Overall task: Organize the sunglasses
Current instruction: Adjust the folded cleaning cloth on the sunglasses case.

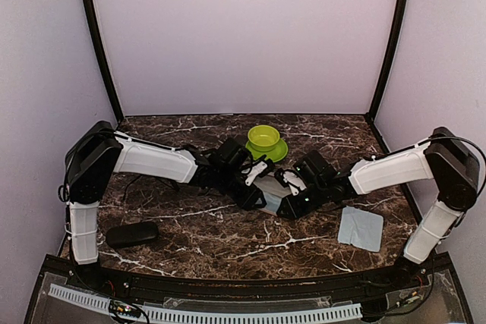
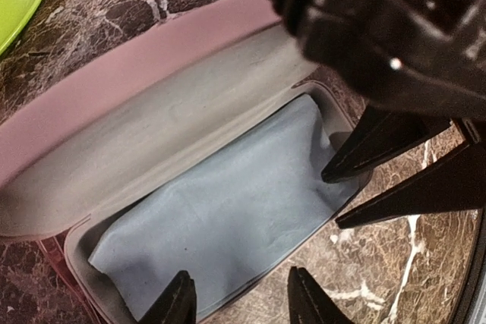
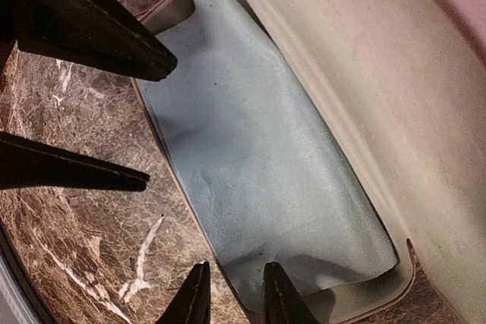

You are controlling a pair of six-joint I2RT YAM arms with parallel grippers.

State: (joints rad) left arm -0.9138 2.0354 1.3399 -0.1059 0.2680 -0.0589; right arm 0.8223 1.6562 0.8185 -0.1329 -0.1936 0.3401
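Pink outside and grey-lined within, a glasses case (image 2: 114, 73) lies open in the middle of the dark marble table (image 1: 228, 240), its lid folded back. A pale blue cleaning cloth (image 2: 228, 202) fills the case's tray and covers its whole floor. No sunglasses show in any view, and whether a pair lies under that cloth cannot be told.

Both arms reach in from their sides and meet over the case. The left gripper (image 2: 239, 275) hangs at one end of the tray with its jaws standing well apart and nothing between them; one finger is over the cloth's corner, the other over bare marble outside the wall. The right gripper (image 3: 236, 267) is at the opposite end, jaws parted only a little and straddling the tray's rim, one finger above the cloth and one outside. The gap looks wider than the rim, so it grips nothing.

Behind the case stands a green bowl (image 1: 263, 137) on a green plate (image 1: 277, 153). A black hard case (image 1: 132, 234), closed, lies near the left arm's base. A second pale blue cloth (image 1: 361, 228) lies flat near the right arm's base.
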